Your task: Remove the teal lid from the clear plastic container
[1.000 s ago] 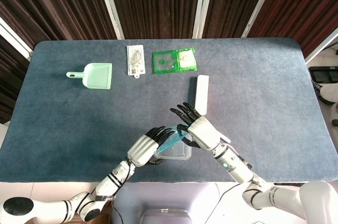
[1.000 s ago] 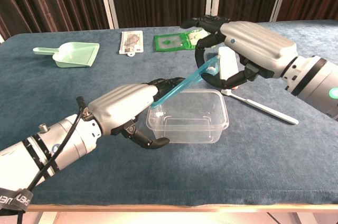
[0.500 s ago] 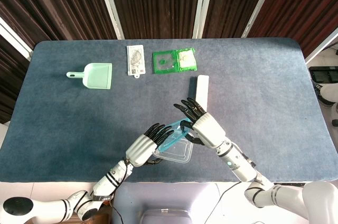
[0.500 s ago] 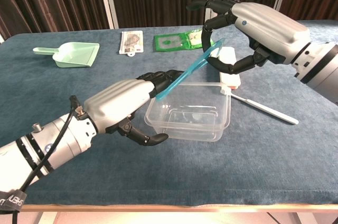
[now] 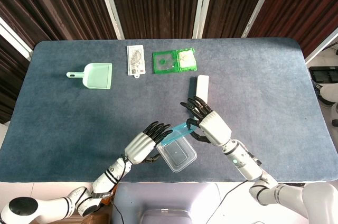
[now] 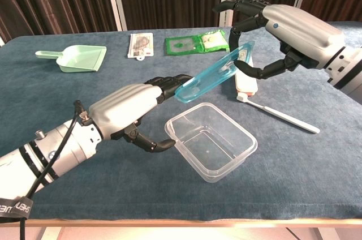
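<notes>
The right hand grips the upper end of the teal lid, raised and tilted above the table. The left hand touches the lid's lower end, fingers nearly straight, thumb near the rim of the clear plastic container. The container stands open and empty (skewed) near the table's front edge.

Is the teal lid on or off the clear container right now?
Off. The teal lid is lifted and tilted between both hands, clear of the open container on the table.
</notes>
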`<state>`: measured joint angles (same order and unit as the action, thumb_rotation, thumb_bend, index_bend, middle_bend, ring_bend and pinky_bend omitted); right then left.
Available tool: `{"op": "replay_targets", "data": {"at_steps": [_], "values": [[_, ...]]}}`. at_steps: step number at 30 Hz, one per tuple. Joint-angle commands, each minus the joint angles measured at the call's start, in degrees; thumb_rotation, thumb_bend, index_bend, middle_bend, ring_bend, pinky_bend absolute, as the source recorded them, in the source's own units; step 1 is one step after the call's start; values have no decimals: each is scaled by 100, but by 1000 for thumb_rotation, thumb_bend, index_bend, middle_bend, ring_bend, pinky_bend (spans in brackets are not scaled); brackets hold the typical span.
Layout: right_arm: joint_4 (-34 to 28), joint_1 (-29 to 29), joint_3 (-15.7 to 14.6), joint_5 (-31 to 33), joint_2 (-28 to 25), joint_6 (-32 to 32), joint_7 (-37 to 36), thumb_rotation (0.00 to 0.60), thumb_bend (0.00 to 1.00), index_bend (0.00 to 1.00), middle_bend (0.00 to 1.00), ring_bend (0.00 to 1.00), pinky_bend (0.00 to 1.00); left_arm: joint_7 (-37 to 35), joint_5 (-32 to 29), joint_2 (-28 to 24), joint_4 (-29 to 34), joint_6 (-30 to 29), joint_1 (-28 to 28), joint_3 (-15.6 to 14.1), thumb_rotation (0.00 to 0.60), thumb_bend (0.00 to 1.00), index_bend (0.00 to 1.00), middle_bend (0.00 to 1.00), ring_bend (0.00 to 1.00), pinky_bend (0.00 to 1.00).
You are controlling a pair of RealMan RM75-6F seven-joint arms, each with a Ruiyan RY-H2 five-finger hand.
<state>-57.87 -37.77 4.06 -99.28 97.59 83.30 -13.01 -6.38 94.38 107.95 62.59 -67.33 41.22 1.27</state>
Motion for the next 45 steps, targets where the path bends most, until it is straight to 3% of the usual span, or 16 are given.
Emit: {"op": "replay_targets", "data": {"at_steps": [1, 6, 12, 23, 25, 29, 33, 36, 40, 45], "values": [[119, 13, 34, -6, 1, 123, -90, 600, 645, 758, 210, 8, 0, -31, 77, -21, -25, -88, 3, -25, 600, 283, 0, 0, 0, 0], [334, 30, 129, -14, -146, 345, -39, 600, 646, 758, 210, 9, 0, 70, 259, -249, 105, -414, -83, -96, 600, 282, 0, 0, 0, 0], [966, 56, 272, 201, -294, 313, 71, 600, 645, 758, 210, 10, 0, 238, 141, -924, 511, -708, -389, -129, 600, 285, 0, 0, 0, 0], [2357, -45, 17, 262, 294, -192, -79, 600, 644, 725, 211, 11, 0, -90, -339, -1483, 564, -777, -724, 41, 600, 328, 0, 0, 0, 0], [2663, -24, -173, 152, 430, -280, -88, 600, 643, 690, 211, 11, 0, -140, -431, -1526, 499, -757, -784, 63, 600, 334, 0, 0, 0, 0], [2848, 133, -528, 37, 435, -570, -324, 600, 592, 456, 159, 1, 0, -321, -499, -1579, 393, -770, -876, 75, 600, 335, 0, 0, 0, 0], [2424, 257, -669, 109, 142, -866, -548, 600, 430, 199, 52, 0, 0, -361, -462, -1596, 352, -810, -926, 58, 600, 336, 0, 0, 0, 0], [1748, 315, -788, 176, -297, -1195, -561, 600, 299, 43, 2, 0, 0, -367, -438, -1612, 350, -846, -978, 34, 600, 336, 0, 0, 0, 0], [616, 351, -1005, 250, -1110, -1716, -221, 600, 195, 0, 0, 0, 0, -370, -425, -1689, 414, -904, -1076, -7, 600, 336, 0, 0, 0, 0], [-1240, 410, -1279, 541, -2477, -2416, 408, 600, 106, 0, 0, 0, 0, -273, -369, -2019, 771, -1090, -1303, -130, 600, 336, 0, 0, 0, 0]]}}
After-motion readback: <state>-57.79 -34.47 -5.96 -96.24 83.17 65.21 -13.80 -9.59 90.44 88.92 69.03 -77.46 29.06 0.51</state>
